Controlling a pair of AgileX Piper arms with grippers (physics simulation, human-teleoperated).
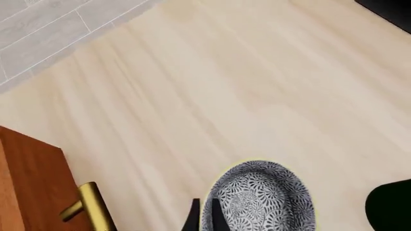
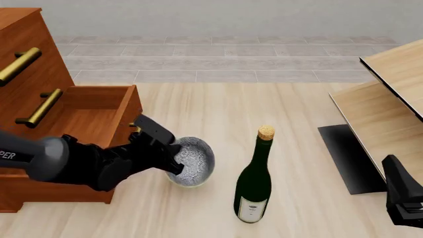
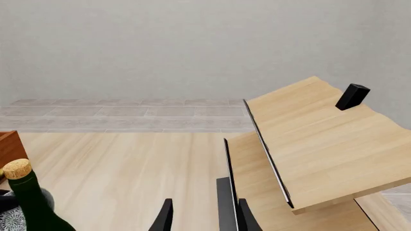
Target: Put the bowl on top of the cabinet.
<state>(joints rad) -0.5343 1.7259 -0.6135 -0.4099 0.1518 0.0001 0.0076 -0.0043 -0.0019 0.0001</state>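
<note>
The speckled blue-grey bowl (image 2: 195,161) is tilted on its side just in front of the cabinet's open drawer (image 2: 92,111). My left gripper (image 2: 176,159) is shut on its rim. In the left wrist view the two fingertips (image 1: 192,217) pinch the rim of the bowl (image 1: 263,199) above the pale tabletop. The reddish-brown cabinet (image 2: 29,59) with brass handles stands at the far left, and its top is cut off by the frame. My right gripper (image 3: 205,219) is open and holds nothing, low at the right (image 2: 403,198).
A dark green corked bottle (image 2: 254,181) stands upright just right of the bowl. Pale slanted wooden furniture (image 2: 390,104) with a dark base panel (image 2: 347,158) fills the right side. A cabinet corner and brass handle (image 1: 86,207) lie close to the left gripper.
</note>
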